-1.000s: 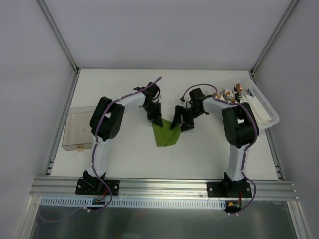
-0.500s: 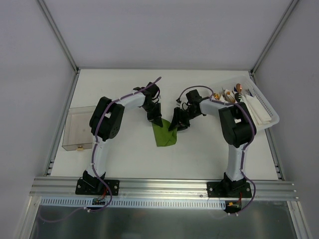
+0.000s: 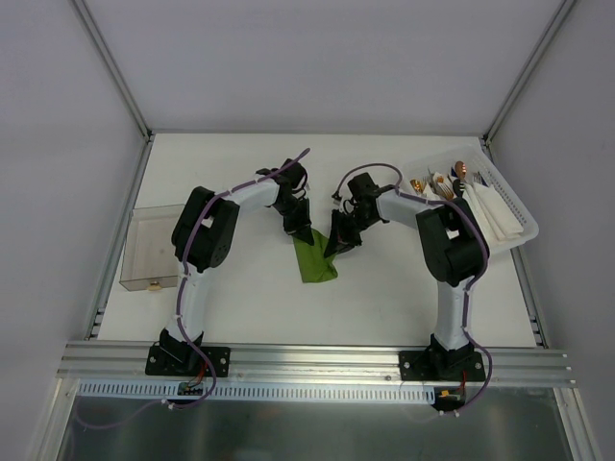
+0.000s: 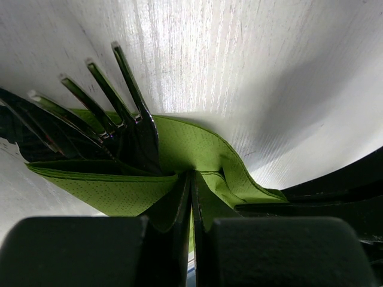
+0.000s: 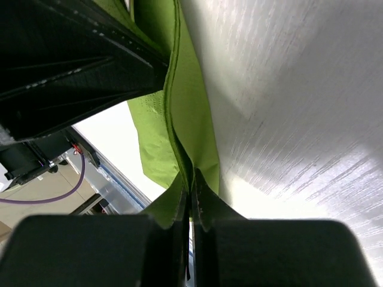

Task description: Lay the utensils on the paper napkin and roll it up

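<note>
We see the paper napkin (image 3: 315,259), a thin olive-green sheet, lying near the middle of the white bench (image 3: 240,307), folded over on itself into a narrow, creased band. From the left wrist view it wraps the utensils (image 4: 116,110). One is a fork whose four dark, shiny tines stick out past the fold over bare bench, and the slim dark pieces beside it are too dim for us to name. The left pincer (image 4: 191,206) nips one pleat of the paper, and the right pincer (image 5: 191,200) nips a lifted double edge.
</note>
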Robot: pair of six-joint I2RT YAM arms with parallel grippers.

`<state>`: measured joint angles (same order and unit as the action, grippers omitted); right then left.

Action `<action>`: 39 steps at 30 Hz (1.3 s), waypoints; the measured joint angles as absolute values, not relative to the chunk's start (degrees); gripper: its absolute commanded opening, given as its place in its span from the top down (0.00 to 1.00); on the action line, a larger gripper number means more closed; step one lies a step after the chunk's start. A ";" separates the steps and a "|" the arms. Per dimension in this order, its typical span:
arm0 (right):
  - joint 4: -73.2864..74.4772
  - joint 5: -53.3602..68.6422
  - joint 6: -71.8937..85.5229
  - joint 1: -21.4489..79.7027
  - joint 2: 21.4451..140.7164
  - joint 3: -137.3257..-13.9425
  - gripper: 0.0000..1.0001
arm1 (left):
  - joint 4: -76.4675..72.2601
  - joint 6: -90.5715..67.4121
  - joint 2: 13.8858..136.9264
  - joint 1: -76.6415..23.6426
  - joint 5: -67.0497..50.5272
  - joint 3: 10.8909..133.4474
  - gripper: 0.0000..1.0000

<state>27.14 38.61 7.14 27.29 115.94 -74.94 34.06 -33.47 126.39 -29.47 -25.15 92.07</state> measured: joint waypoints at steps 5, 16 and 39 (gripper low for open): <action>27.70 38.28 8.14 27.55 117.82 -76.01 1.00 | 32.56 -33.71 125.54 -29.17 -25.30 90.76 1.00; 29.36 37.85 9.69 28.34 120.38 -78.30 1.00 | 30.92 -34.09 124.68 -29.15 -25.26 89.49 1.00; 31.07 37.19 10.22 28.49 121.36 -79.88 1.00 | 2.31 -42.44 101.23 -24.10 -30.09 58.13 0.96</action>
<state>31.07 37.19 10.22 28.49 121.36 -79.88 2.31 -42.44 101.23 -24.10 -30.09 58.13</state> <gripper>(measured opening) 0.016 0.063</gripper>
